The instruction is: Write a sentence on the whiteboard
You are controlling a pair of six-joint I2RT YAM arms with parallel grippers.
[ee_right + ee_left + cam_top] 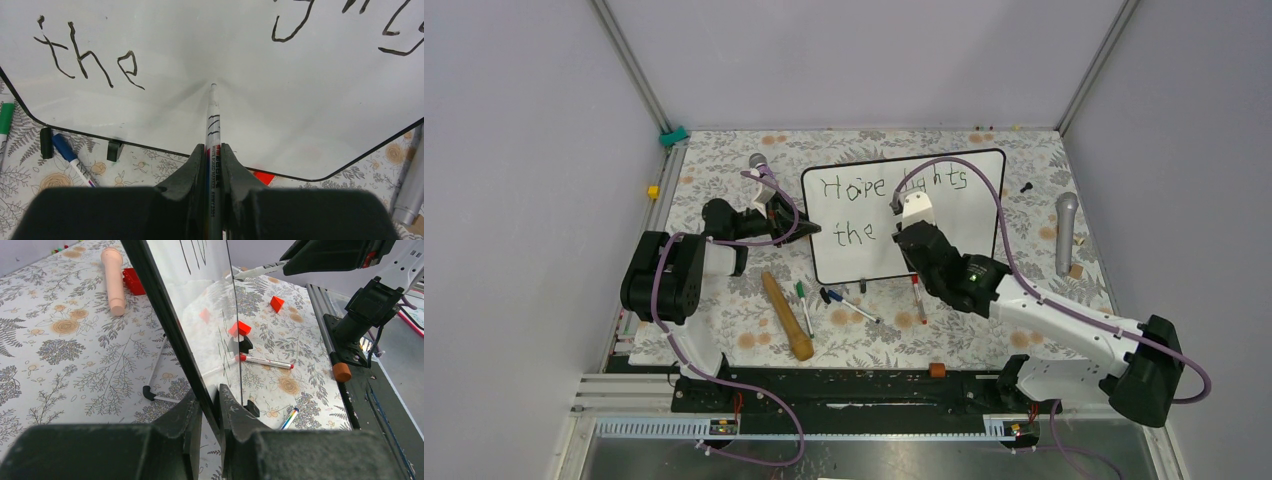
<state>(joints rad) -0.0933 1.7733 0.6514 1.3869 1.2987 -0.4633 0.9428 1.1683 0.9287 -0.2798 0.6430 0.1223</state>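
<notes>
On one whiteboard (969, 215), three words (852, 186)

Top camera looks down from behind; wrist cameras sit close, all three sharing the whiteboard (844, 262).

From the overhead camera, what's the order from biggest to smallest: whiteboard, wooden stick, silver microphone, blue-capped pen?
1. whiteboard, by far.
2. wooden stick.
3. silver microphone, only slightly shorter than the stick, so nearly tied.
4. blue-capped pen, thinnest and shortest.

Top line of the sentence (854, 187) partly behind the purple cable (949, 159); marker (212, 115) barrel's rear inside the right pincer (212, 150)
</notes>
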